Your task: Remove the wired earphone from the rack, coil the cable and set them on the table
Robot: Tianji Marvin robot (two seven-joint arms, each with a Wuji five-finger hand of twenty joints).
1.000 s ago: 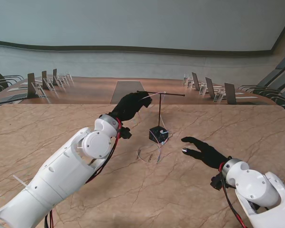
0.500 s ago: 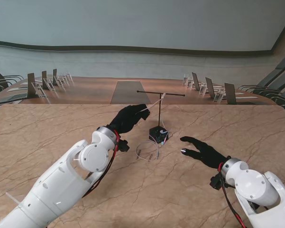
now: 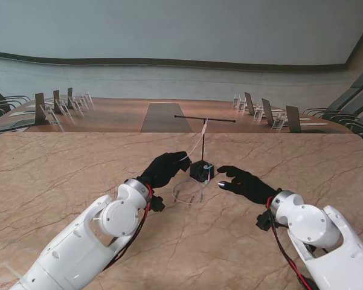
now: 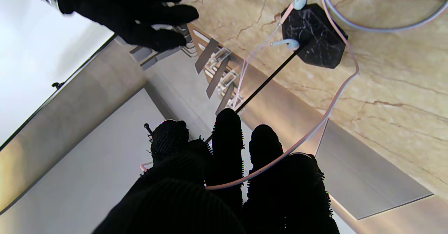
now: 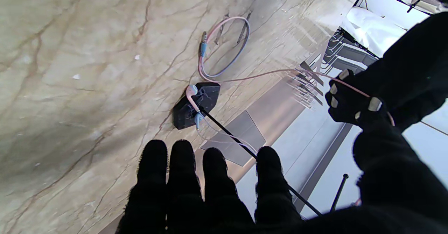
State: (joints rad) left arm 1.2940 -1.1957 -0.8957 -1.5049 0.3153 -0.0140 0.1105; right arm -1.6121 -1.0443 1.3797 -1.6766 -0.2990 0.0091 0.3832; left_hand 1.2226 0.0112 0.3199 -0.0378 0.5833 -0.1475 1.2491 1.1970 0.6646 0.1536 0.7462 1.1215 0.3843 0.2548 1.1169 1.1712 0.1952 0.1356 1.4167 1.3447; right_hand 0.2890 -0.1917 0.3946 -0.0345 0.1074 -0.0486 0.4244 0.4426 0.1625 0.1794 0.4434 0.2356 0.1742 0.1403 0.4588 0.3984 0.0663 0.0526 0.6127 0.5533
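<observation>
1. Left hand (image 3: pixel 167 168): fingers closed on the pink cable (image 4: pixel 325 113), just beside the rack (image 3: pixel 203 170).
2. Right hand (image 3: pixel 244 182): fingers spread, grasping nothing, near the rack's base.
3. Earphone: buds (image 4: pixel 300 1) rest at the base; a loop (image 3: pixel 188 192) lies on the table (image 3: pixel 60 163).
4. Step, as judged: drawing the cable off the rack. Next, gather the slack into coils.

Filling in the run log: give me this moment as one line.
left hand: shut on cable | right hand: open, beside rack base | earbuds: at base | cable loop: on table
</observation>
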